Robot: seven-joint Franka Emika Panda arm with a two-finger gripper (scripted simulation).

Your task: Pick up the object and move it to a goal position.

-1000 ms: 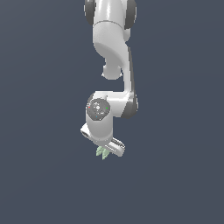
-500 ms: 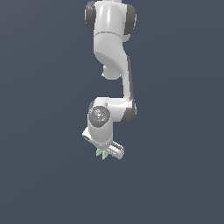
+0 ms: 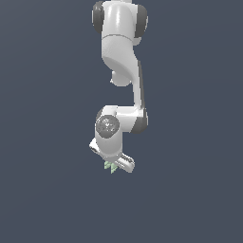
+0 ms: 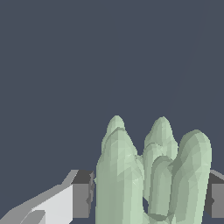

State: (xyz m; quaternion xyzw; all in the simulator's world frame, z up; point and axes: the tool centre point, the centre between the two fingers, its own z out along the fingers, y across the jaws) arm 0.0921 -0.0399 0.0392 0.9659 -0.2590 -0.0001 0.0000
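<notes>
gripper [image 3: 115, 165]: we see it clamped on the object [image 3: 111, 166]
object: pale green, between the fingers [image 4: 82, 199]
change: arm has sunk slightly in the exterior view
meaning: we judge carry not yet begun, goal unseen

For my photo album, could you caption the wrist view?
Pale green faceted object with pointed lobes held between the gripper fingers, against a plain dark background.

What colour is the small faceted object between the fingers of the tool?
Pale green. The object shows best in the wrist view.
</notes>
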